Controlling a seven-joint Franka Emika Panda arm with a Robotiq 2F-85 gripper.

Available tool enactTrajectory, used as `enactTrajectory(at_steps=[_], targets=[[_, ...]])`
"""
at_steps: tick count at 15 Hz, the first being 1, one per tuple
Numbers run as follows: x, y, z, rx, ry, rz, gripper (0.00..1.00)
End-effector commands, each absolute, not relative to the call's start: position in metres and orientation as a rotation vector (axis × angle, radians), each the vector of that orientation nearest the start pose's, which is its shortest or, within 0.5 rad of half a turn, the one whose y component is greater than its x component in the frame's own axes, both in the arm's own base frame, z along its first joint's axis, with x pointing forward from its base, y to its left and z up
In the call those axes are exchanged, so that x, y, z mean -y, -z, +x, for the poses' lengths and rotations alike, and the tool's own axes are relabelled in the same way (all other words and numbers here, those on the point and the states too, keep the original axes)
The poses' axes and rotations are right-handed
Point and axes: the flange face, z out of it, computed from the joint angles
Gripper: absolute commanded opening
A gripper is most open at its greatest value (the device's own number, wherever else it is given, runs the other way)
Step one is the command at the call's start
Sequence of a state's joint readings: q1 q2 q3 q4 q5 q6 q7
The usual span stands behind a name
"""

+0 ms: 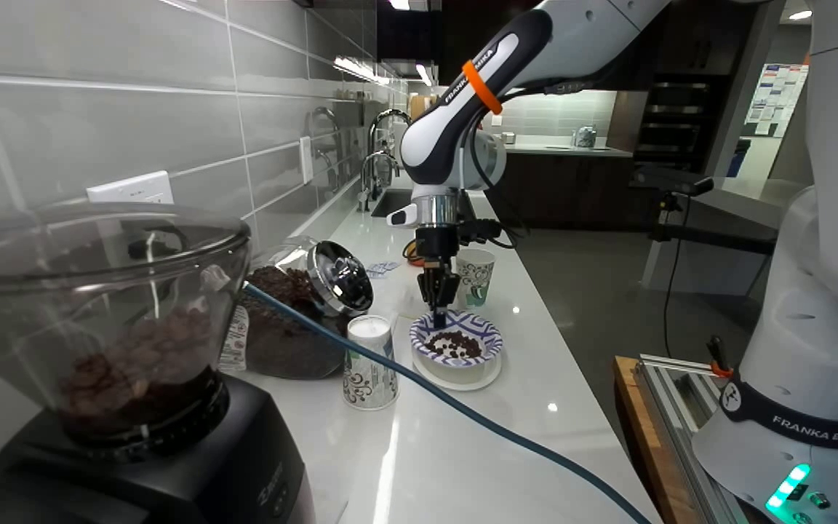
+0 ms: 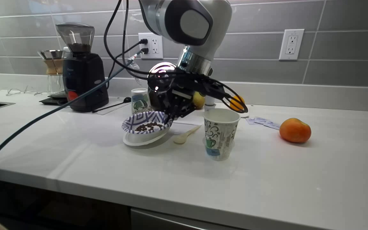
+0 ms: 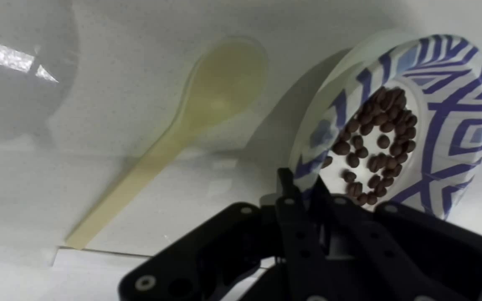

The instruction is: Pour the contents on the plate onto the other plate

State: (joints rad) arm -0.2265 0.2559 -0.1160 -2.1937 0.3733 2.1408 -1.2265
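Wrist view, nearest the camera: gripper [image 3: 303,184] clamped on the rim of the patterned bowl [image 3: 460,129]; rim between the fingers. Dark brown beans [image 3: 385,121] lie inside the bowl. Bowl sits over the plain white plate [image 2: 135,141]; whether they touch, cannot tell.

In an exterior view, just right of the plate: pale spoon [image 2: 180,139] on the surface [image 2: 267,179]. Upright cup [image 2: 220,137] right of the spoon, nearer. Orange fruit [image 2: 295,131] well to the right. Upturned cup [image 2: 140,103] on the bowl's far side; grinder [image 2: 83,75] farther left, far side.
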Motion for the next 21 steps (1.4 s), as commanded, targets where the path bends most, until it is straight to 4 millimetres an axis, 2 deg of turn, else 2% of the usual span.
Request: enactTrajectory(at_steps=[1, 8, 21], targets=[[0.166, -0.258, 0.497, 0.849, -0.064, -2.585, 0.02], [0.172, -0.265, 0.498, 0.827, -0.072, -2.568, 0.02], [0.167, -0.231, 0.502, 0.815, -0.039, -2.609, 0.02]])
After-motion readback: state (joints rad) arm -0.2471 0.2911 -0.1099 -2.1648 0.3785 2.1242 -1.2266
